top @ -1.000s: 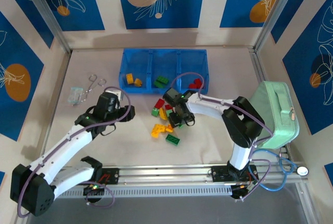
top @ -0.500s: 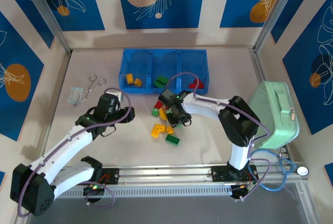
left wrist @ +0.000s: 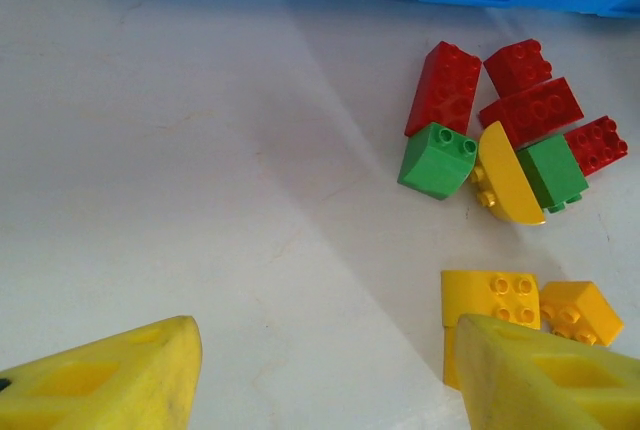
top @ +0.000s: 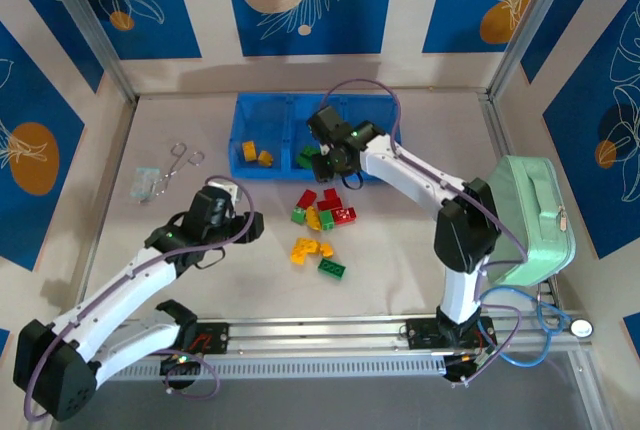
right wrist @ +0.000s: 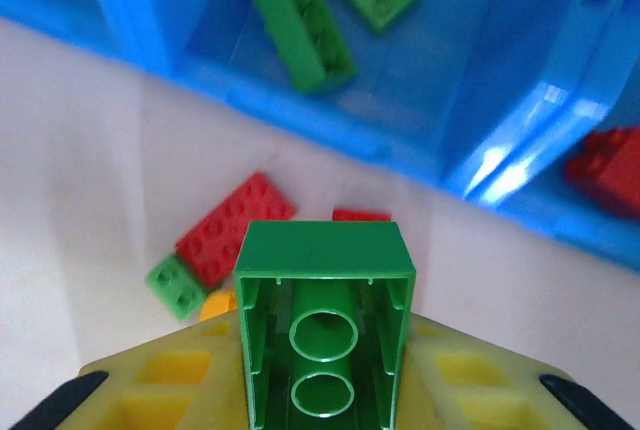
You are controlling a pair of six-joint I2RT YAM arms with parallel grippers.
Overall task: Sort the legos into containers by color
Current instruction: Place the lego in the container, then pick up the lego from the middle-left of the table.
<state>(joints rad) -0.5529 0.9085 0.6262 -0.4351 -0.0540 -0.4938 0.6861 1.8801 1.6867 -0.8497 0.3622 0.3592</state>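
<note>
My right gripper [top: 329, 164] is shut on a green lego [right wrist: 325, 330] and holds it over the front wall of the blue tray [top: 315, 98], by the middle container. That container holds green legos [right wrist: 300, 25]; yellow ones [top: 256, 154] lie in the left one and a red one [right wrist: 605, 165] in the right. Loose red [top: 335, 208], green [top: 299, 215] and yellow [top: 312, 248] legos lie on the table in front of the tray. My left gripper [top: 248, 223] stands open just left of the pile, with bare table between its fingers [left wrist: 110, 380] and a yellow lego [left wrist: 490, 295] beside the right one.
A mint-green case [top: 530, 215] sits at the right edge of the table. Metal scissors [top: 178, 160] and a small clear packet [top: 147, 182] lie at the left, beyond my left arm. A lone green lego [top: 331, 268] lies nearest the arm bases.
My right gripper shut on a green lego in the pile and carried it up and back to the tray's front wall. My left gripper shifted slightly nearer and stayed open.
</note>
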